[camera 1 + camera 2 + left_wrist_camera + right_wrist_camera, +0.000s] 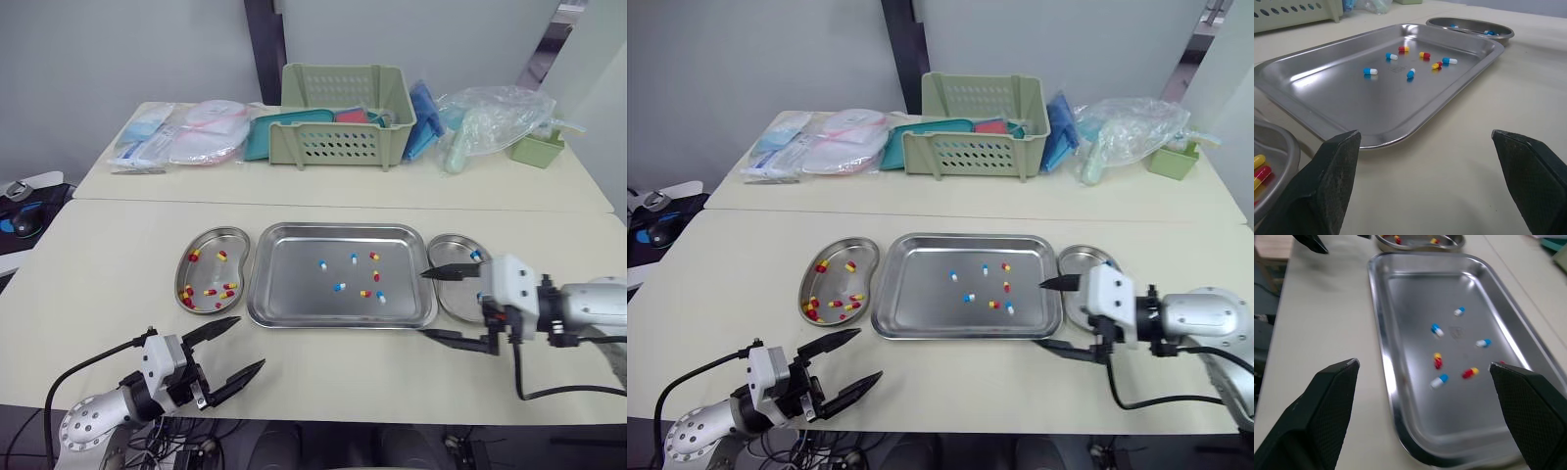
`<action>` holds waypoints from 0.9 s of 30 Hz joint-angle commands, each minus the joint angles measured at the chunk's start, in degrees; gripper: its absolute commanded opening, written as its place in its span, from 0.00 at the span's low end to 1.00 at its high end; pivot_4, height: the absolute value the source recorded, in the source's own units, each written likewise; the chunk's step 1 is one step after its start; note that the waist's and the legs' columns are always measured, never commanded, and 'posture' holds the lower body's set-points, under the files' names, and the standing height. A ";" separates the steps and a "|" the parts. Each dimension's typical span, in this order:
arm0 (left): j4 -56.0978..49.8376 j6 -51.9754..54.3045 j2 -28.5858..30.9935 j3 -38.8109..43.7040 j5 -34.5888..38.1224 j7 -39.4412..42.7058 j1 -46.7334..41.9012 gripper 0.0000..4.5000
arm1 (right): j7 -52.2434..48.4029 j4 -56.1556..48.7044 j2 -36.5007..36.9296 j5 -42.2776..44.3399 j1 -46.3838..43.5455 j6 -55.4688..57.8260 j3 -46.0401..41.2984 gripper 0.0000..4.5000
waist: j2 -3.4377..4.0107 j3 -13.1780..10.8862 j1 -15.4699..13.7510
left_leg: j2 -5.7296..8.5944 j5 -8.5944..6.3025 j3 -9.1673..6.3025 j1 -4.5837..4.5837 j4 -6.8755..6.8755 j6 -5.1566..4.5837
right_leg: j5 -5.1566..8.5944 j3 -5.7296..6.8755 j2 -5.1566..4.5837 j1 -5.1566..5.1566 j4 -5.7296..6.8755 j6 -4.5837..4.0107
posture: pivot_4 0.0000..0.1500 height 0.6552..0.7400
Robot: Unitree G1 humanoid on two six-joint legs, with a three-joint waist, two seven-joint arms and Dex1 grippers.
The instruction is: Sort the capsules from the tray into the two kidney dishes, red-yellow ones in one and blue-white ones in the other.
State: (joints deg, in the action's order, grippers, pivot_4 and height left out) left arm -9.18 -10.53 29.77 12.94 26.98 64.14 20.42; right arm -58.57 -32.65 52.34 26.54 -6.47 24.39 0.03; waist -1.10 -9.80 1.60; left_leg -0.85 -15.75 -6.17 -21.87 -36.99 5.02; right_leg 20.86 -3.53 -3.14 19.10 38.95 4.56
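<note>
A steel tray [294, 289] lies mid-table and holds several loose capsules, blue-white ones [338, 287] and red-yellow ones [375, 276]. The kidney dish [208, 245] to its left holds several red-yellow capsules [210, 292]. The kidney dish [453, 294] to its right holds blue-white capsules [475, 256]. My left gripper [249, 343] hovers open and empty near the front edge, in front of the left dish. Open and empty too, my right gripper [423, 304] is at the tray's right end, beside the right dish. In the right wrist view the tray's capsules [1438, 360] lie between the fingers [1334, 401].
On the far table stand a green slotted basket [343, 113], sealed medical packets [186, 137] at the left, a crumpled plastic bag [490, 117] and a small green box [537, 149] at the right. A seam separates the two tables.
</note>
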 commanded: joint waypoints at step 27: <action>-4.48 0.77 0.30 -2.10 0.99 -2.25 -0.38 1.00 | 0.53 29.83 -23.23 -25.43 -33.96 4.95 32.75 0.56 | 0.08 -0.05 0.45 | 0.00 0.00 -0.03 0.00 0.02 0.00 | 0.00 -0.03 0.01 0.19 0.07 -0.01 | 1.00 1.00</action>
State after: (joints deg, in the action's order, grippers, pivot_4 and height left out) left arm -11.56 -9.36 29.94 11.30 27.32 61.93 19.75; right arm -57.45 -3.80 29.96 2.09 -39.01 30.92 32.68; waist -1.01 -9.84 2.05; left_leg -0.85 -15.75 -6.20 -21.86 -36.97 5.02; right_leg 20.86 -3.55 -3.13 19.29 39.02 4.55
